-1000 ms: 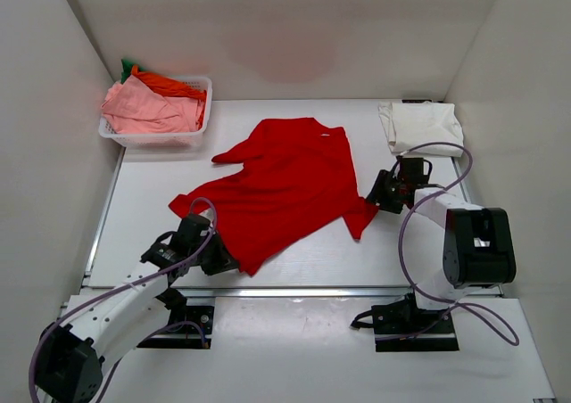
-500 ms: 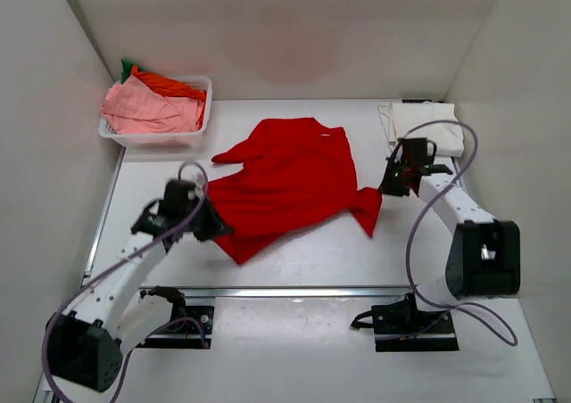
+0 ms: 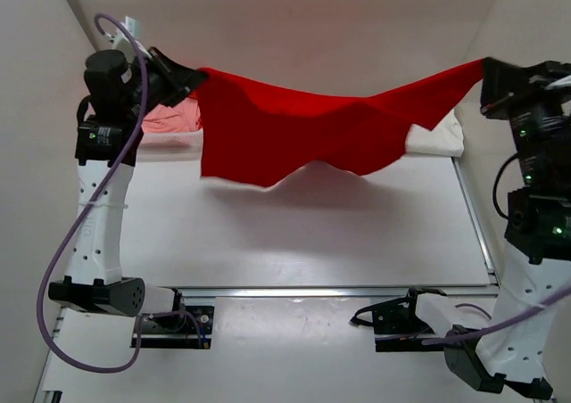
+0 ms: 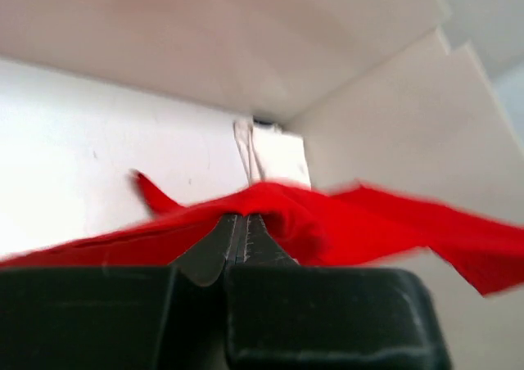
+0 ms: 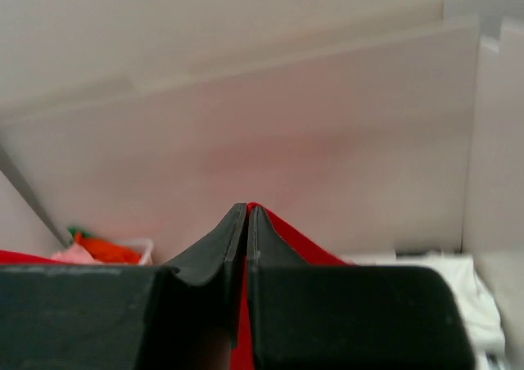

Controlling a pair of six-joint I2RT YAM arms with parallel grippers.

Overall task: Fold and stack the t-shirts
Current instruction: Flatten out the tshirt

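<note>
The red t-shirt point(image 3: 303, 127) hangs in the air above the counter point(image 3: 294, 234). It is stretched wide between the two arms, which both stand high. The left pincer point(image 3: 196, 79) is closed on the left end of the cloth. In the left wrist view its fingers point(image 4: 214, 241) meet with red cloth pressed between them. The right pincer point(image 3: 488, 69) is closed on the opposite end, and its own camera shows a thin red fold caught between the shut fingers point(image 5: 214, 243). The middle of the shirt sags, and its lower edge hangs free. The cream-white t-shirt point(image 3: 439, 137) lies at the far right corner of the counter, partly hidden behind the red cloth. At the far left a pink t-shirt point(image 3: 169, 118) shows beside the left arm, mostly covered.
</note>
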